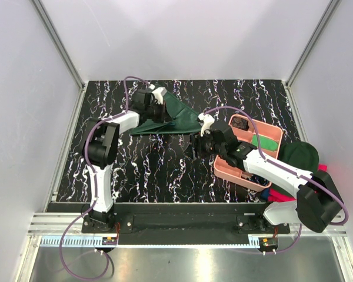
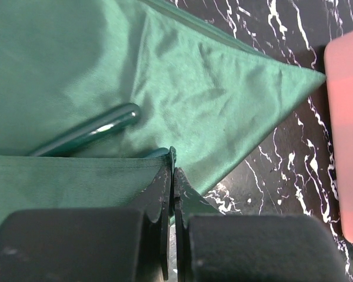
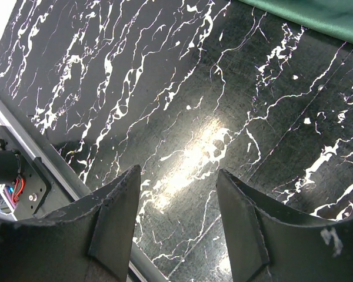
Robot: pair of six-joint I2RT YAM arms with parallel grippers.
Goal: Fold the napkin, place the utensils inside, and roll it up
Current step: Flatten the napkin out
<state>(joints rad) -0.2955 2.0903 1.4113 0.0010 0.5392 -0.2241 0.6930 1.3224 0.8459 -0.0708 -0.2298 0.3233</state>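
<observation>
- The napkin (image 1: 173, 117) lies at the far middle of the table (image 3: 165, 88), already folded into a flat triangle with its long point towards the pink tray (image 1: 226, 171). I count the folding step as done.
- One dark green utensil (image 2: 109, 128) lies on the cloth, its far end tucked under a folded-over band of fabric. I judge the loading step at least partly done. I cannot tell whether other pieces are hidden beneath that band.
- No tight roll has formed, so rolling is what is left.
- The left gripper (image 2: 173, 170) sits at the edge of that folded band, its fingers pressed together on the napkin's fabric.
- The right gripper (image 3: 177, 179) hangs over bare marble just short of the napkin's near corner, with its fingers spread and holding nothing.
- Only the left wrist view shows the utensil and the pinch on the cloth up close. From overhead both can just be made out.
- Only the overhead view shows the napkin's full triangular outline and where both arms stand relative to the tray.
- The right wrist view catches only a green sliver in its upper corner.
</observation>
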